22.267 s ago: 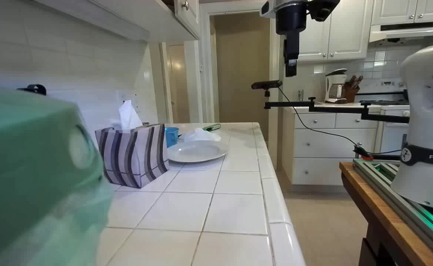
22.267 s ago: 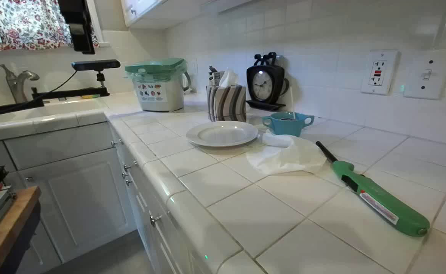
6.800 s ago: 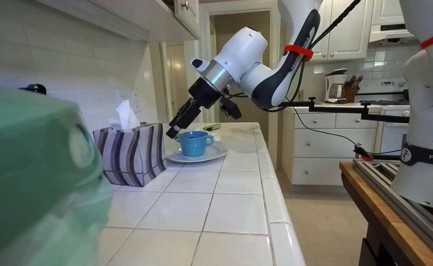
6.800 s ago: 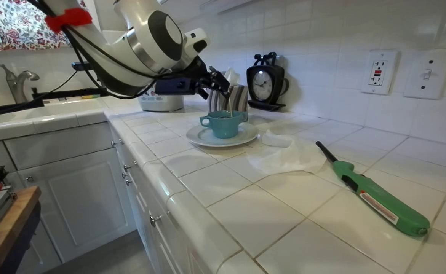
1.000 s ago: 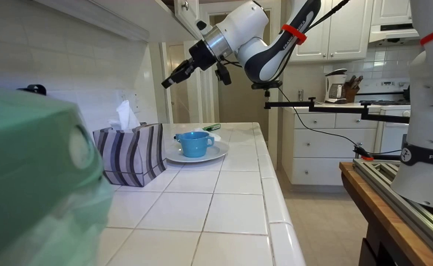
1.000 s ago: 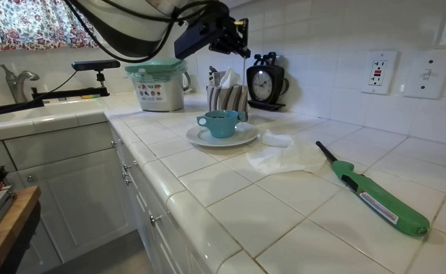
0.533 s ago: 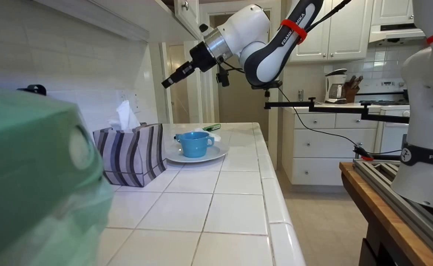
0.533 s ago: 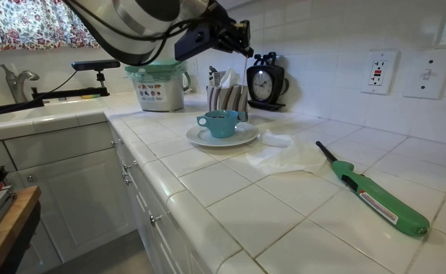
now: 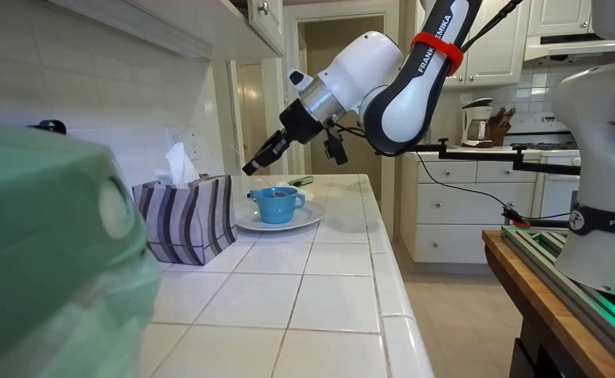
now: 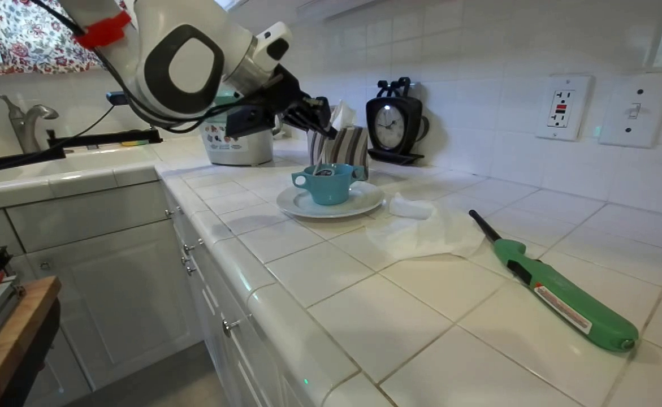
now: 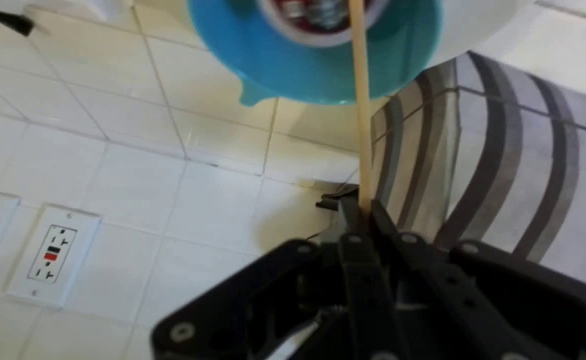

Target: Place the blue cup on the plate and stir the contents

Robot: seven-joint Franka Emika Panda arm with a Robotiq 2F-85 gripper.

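Observation:
The blue cup [image 9: 277, 207] [image 10: 331, 189] stands upright on the white plate [image 9: 307, 216] [image 10: 364, 204]. Just above it, in both exterior views, hangs my gripper [image 9: 249, 167] [image 10: 329, 133], tilted down. Seen from the wrist, the gripper [image 11: 365, 212] is shut on a thin wooden stick [image 11: 360, 100]. That stick [image 10: 319, 159] slants down from the fingertips into the cup's mouth. Dark red contents with grey pieces [image 11: 323, 15] show inside the cup [image 11: 293, 70] in the wrist view; the stick crosses over them, its lower end beyond the frame.
A striped tissue box [image 9: 186, 220] [image 11: 503, 165] stands close beside the plate, near the gripper. Behind are a black clock [image 10: 388, 121] and a lidded bin [image 10: 237, 141]. A crumpled white napkin [image 10: 429, 226] and green lighter [image 10: 562, 294] lie nearby on the counter.
Within the last half second my gripper has come down toward the cup, bringing the stick from above into its mouth. Much earlier the cup stood beside the plate; now it is on it.

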